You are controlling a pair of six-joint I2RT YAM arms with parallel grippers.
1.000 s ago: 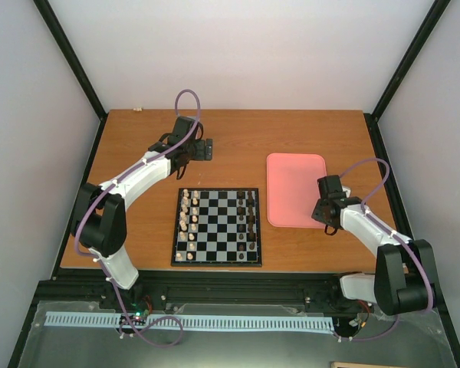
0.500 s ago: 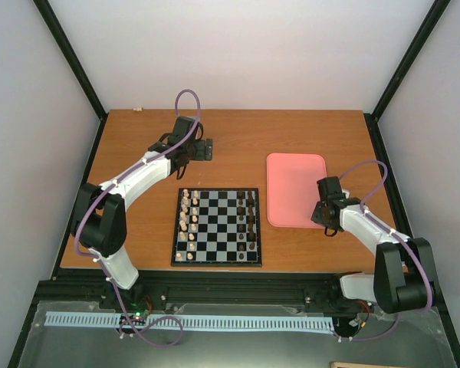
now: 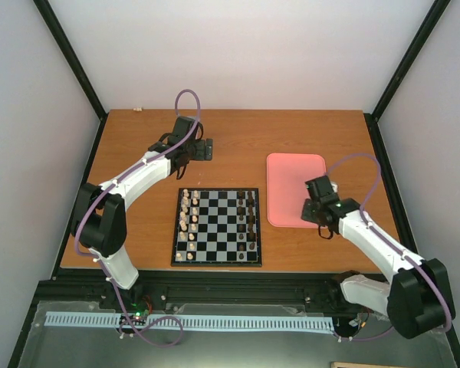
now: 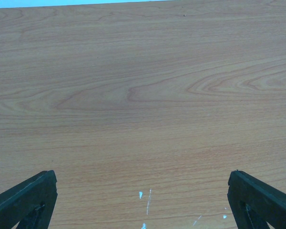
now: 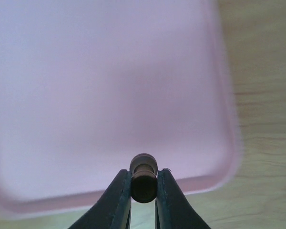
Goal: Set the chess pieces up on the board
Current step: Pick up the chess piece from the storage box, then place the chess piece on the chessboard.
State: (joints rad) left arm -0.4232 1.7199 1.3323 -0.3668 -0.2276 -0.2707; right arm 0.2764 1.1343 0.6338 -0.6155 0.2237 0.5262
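- My right gripper (image 5: 143,185) is clamped tight on 1 small dark brown chess piece (image 5: 143,176). Its 2 fingers pinch the body and the rounded head pokes up between the tips.
- From the right wrist camera, that held piece sits against the near rim of the pink tray (image 5: 109,86). I cannot tell whether it touches the tray or hangs above it.
- My left gripper (image 4: 143,200) is released. Its fingers (image 4: 26,198) stand wide apart with nothing between them, only the bare wood of the table (image 3: 138,138) in front.
- From above, the left arm reaches to the far side of the table, beyond the board's (image 3: 216,264) far left corner and well apart from it.
- The other dark pieces (image 3: 245,215) stand on the board in 2 rows along its right side.
- The pale pieces (image 3: 188,218) line its left side in 2 rows, and the middle squares are bare.
- The pieces are too small for me to count or name.
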